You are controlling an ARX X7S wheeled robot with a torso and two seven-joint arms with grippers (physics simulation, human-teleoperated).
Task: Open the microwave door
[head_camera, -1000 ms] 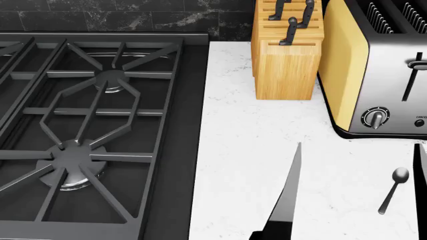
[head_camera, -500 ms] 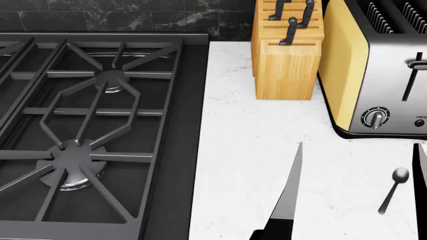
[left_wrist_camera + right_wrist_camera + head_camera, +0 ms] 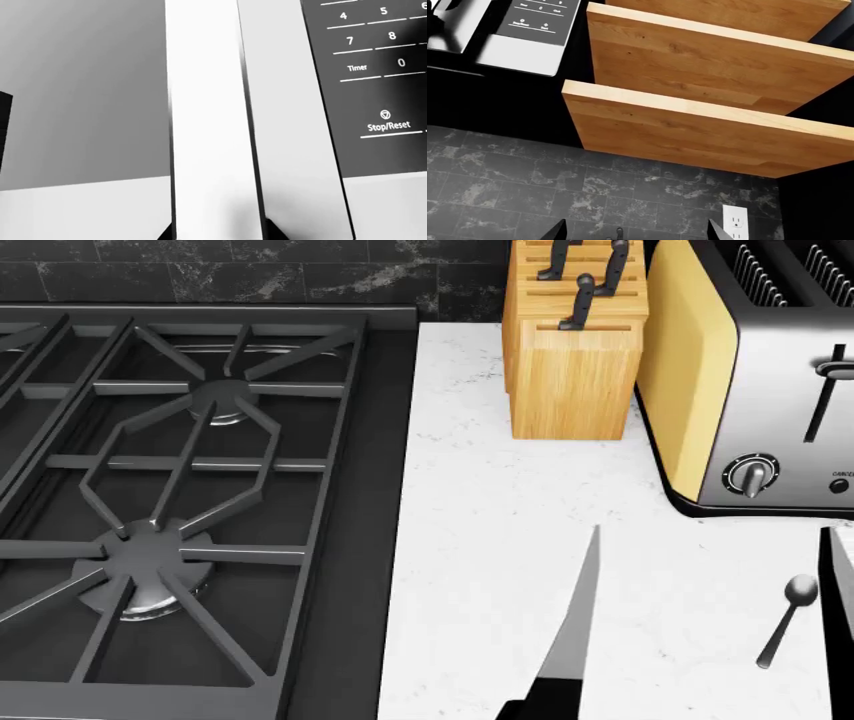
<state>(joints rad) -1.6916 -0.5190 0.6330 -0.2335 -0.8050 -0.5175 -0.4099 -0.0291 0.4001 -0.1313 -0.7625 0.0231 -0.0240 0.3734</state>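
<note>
yellow toaster [image 3: 687, 370], white marbled counter [image 3: 494, 530]

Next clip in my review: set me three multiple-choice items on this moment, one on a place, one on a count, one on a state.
1. Where does the spoon lie?
A. on the gas stove
B. on the white counter in front of the toaster
C. in the knife block

2. How many wooden shelves does the right wrist view show?
A. one
B. three
C. five

3. How does the left gripper stand at the microwave door handle?
A. closed on nothing
B. fingers either side of the bar
C. far from it

Answers: 1 B, it rests on the counter below the toaster. 2 B, three boards. 3 B, fingertips flank the handle.
</note>
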